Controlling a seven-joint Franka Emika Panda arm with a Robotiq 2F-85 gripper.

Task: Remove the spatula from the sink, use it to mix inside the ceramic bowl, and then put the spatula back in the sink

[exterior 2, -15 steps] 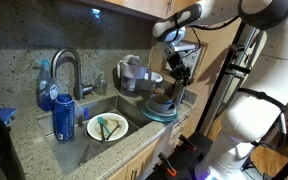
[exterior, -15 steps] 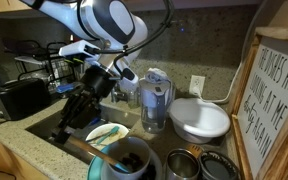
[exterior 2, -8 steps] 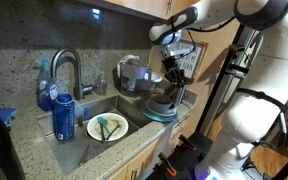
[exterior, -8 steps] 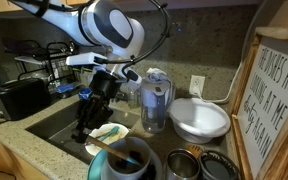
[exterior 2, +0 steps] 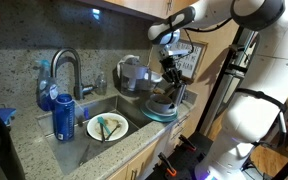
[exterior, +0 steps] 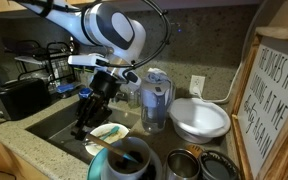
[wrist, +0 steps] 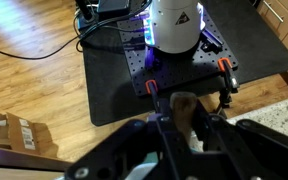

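Observation:
My gripper (exterior: 91, 100) hangs over the counter's edge beside the sink (exterior: 52, 122) and is shut on the spatula's light-brown wooden handle (exterior: 102, 145). The handle slants down into the ceramic bowl (exterior: 124, 162), which has a whitish-grey rim and a dark inside. The spatula's head is inside the bowl. In an exterior view the gripper (exterior 2: 170, 76) stands right above the bowl (exterior 2: 165, 110). The wrist view shows the fingers (wrist: 187, 126) clamped on the handle's end (wrist: 184, 106).
A white plate (exterior 2: 107, 127) holding a teal utensil lies in the sink (exterior 2: 79, 142) under the curved tap (exterior 2: 68, 68). A blue can (exterior 2: 64, 118) stands on the rim. A water pitcher (exterior: 155, 102), a white bowl (exterior: 199, 120), metal cups (exterior: 184, 165) and a framed sign (exterior: 276, 100) crowd the counter.
The gripper has shifted slightly and swung the spatula handle round inside the bowl; over the last half second it has barely moved.

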